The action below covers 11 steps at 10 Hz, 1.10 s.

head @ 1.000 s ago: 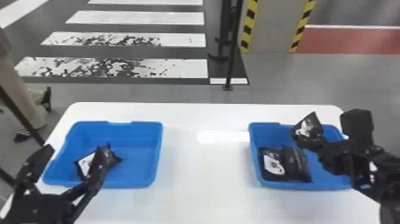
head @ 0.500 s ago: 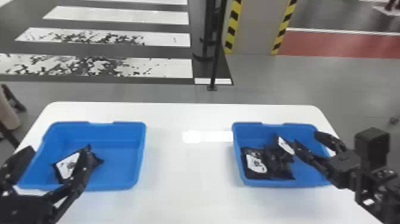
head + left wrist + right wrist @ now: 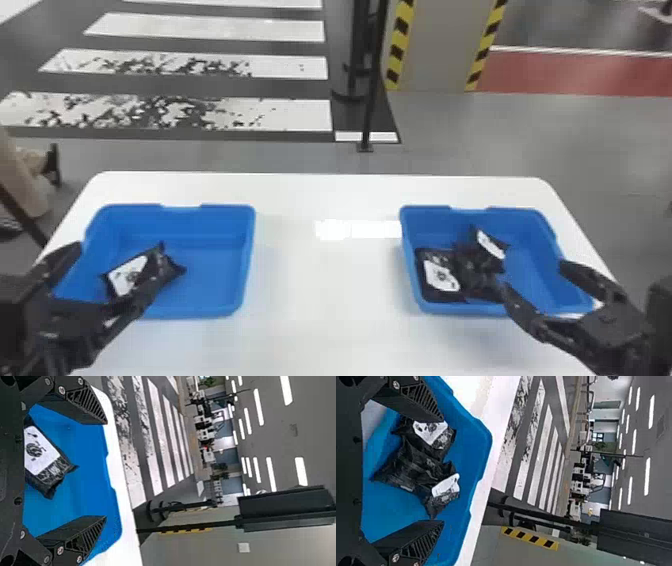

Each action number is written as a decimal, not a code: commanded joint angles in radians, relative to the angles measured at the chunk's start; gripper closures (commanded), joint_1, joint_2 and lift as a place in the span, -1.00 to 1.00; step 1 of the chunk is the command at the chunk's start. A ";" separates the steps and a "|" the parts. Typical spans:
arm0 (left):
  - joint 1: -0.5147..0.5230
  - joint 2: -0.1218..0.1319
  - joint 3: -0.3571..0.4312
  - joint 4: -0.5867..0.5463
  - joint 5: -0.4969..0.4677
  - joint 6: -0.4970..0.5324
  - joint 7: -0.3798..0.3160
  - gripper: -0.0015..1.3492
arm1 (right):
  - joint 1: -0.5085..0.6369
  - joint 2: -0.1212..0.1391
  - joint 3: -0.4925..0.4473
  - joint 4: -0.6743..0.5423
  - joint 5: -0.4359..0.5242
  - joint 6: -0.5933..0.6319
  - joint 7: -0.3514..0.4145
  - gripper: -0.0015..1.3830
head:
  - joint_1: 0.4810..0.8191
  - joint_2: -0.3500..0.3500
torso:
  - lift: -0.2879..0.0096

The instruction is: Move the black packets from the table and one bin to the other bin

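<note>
On the left, the left bin [image 3: 227,207] has a single black packet [image 3: 125,277] lying in it, label up, and the left gripper [image 3: 105,470] hangs over the bin's near side with its fingers spread and nothing between them. Over on the right is where something just happened: a moment ago the right gripper [image 3: 443,471] had a packet up above the right bin [image 3: 515,210], and now that top packet [image 3: 492,245] is down in there, tipped against the heaped dark packets [image 3: 442,275], while the fingers stand apart, empty. I'd count that delivery as done, and I'd guess the right bin is the one being filled, so the packet at the left looks like the next to fetch. Both bins sit well apart on a glossy white table [image 3: 325,280]. Beyond it, from the left, there's a worn striped crossing [image 3: 200,112] on the gray floor, a thin black post [image 3: 372,75], a pale pillar [image 3: 435,50] edged in yellow and black, then a red floor band [image 3: 575,72].
</note>
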 commanded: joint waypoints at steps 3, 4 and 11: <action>-0.179 0.039 0.029 0.049 -0.252 0.239 -0.130 -0.65 | 0.072 0.026 -0.033 -0.025 -0.071 -0.014 0.003 -0.85 | 0.27 0.00 | 0.20; -0.237 0.055 0.029 0.090 -0.306 0.285 -0.176 -0.55 | 0.072 0.026 -0.033 -0.025 -0.073 -0.014 0.006 -0.85 | 0.27 0.02 | 0.20; -0.498 0.148 -0.112 0.378 -0.348 0.558 -0.376 -0.47 | 0.045 0.031 -0.027 0.022 -0.075 -0.014 0.020 -0.85 | 0.27 0.04 | 0.20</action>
